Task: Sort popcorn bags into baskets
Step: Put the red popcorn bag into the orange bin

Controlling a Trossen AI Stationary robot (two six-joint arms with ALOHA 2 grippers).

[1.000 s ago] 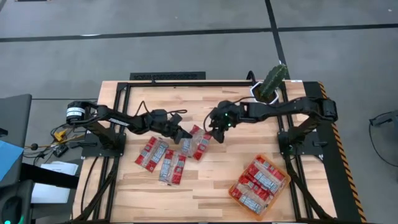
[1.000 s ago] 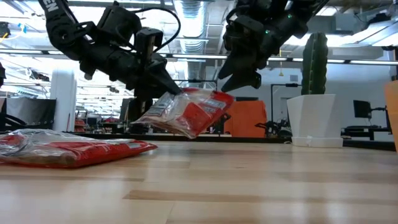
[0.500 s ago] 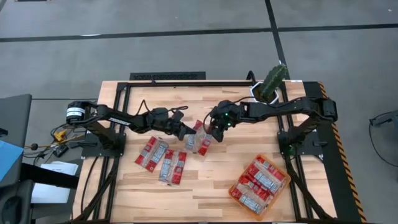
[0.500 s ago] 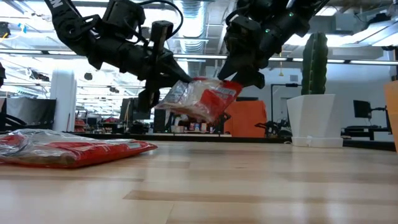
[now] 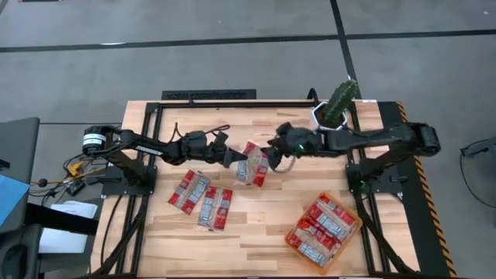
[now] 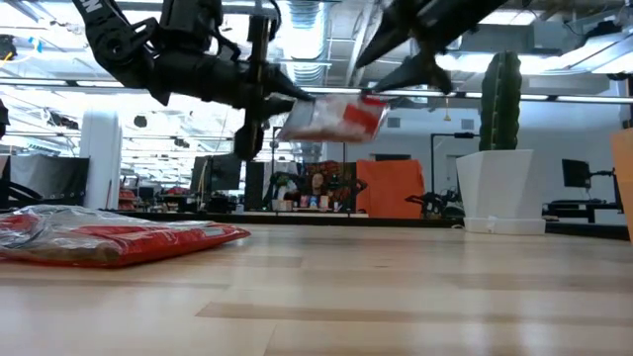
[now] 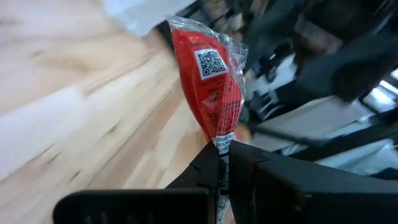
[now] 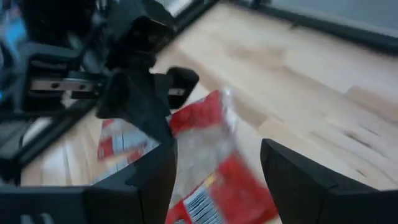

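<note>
Gripping a popcorn bag (image 5: 253, 163) aloft by its edge, left fingers (image 5: 235, 157) clamped, right fingers (image 5: 273, 161) apart beside it

A wooden desk (image 5: 256, 225) carries two red packets (image 5: 203, 199) lying flat left of centre, an orange basket (image 5: 292, 239) of packets near the front right corner, and a white cactus pot (image 5: 316, 114) at the back edge.

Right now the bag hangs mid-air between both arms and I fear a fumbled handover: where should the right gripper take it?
Probably the free far edge of the popcorn bag, approached from the right. The left gripper already pinches one sealed end, while the right gripper is open just above the other end.
</note>
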